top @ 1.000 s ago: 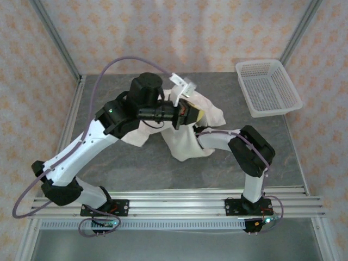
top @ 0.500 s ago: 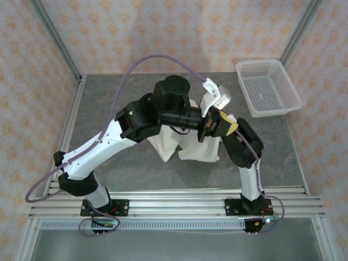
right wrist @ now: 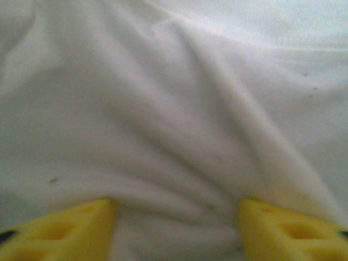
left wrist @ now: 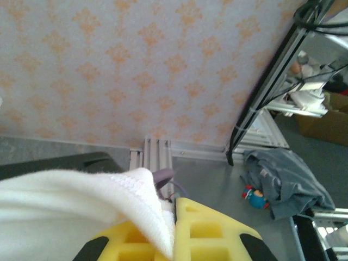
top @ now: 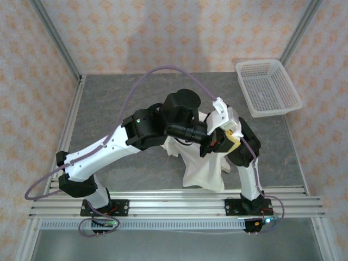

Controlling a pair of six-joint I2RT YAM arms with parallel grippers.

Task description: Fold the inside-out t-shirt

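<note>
Limp and light, the t-shirt hangs above the table's near side from the left gripper, clenched on a stitched edge, while the right gripper gapes at the cloth, which I'd pinch by its corners.

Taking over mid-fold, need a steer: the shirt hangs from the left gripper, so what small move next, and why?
Probably close the right gripper on the t-shirt fold between its open fingers. The left gripper alone pinches a hem, so the cloth hangs bunched; a second grip could spread it.

Matt, wrinkled cloth t-shirt; white plastic mesh basket; matt grey tabletop.
</note>
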